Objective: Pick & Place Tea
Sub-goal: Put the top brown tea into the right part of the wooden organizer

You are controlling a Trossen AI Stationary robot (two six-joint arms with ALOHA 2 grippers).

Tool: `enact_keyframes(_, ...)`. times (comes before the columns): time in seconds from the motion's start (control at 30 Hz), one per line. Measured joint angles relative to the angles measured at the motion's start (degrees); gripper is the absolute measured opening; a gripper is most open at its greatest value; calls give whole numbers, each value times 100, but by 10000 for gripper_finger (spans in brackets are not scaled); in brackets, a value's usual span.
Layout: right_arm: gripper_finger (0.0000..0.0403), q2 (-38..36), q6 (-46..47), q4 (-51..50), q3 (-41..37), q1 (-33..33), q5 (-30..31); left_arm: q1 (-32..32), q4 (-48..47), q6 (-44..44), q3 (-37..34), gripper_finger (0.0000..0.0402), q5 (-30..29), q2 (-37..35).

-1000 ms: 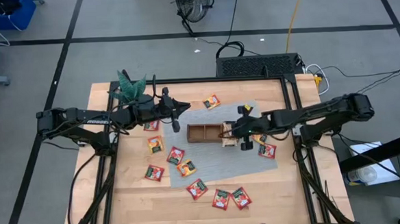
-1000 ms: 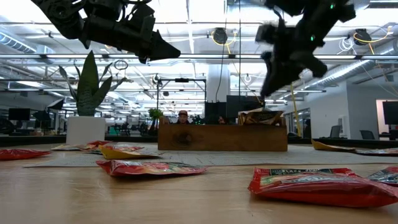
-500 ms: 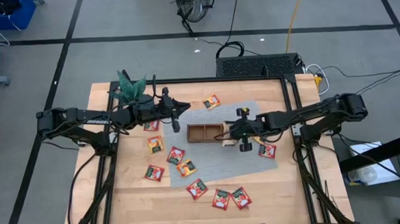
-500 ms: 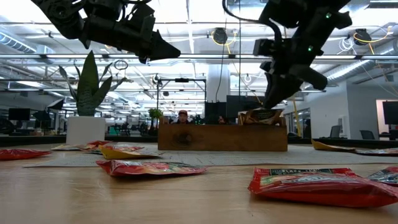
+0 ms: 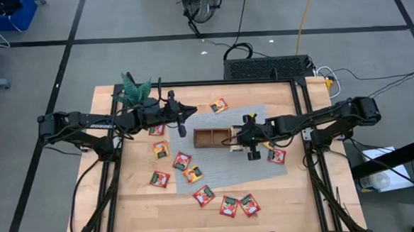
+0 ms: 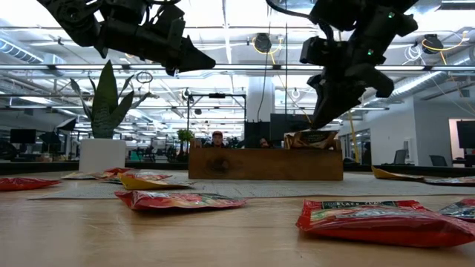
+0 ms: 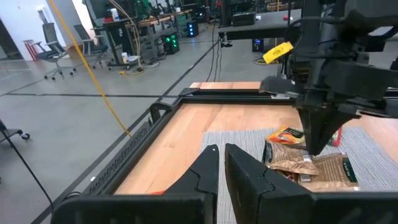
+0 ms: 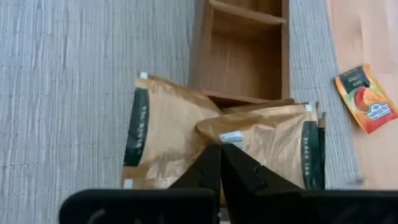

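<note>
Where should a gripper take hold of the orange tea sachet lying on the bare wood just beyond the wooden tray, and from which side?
The orange tea sachet lies flat and alone on the wood past the wooden tray, with nothing touching it. A gripper would likely do best coming straight down from above, fingers across two opposite edges near the middle. Being flat, it offers no raised part, so pinching across its width seems safest.

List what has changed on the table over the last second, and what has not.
The right hand, fingers shut, came down a little over the wooden compartment tray's right end, above the brown paper tea sachets there. Nothing was picked up or let go. The left hand stayed raised near the potted green plant; the red square tea sachets did not move.
</note>
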Motion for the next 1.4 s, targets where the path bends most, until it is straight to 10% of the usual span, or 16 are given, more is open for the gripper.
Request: enact_keyframes(1.4,0,530,-157,174,-1,-317,-403,0,2,2,0,35,0,0)
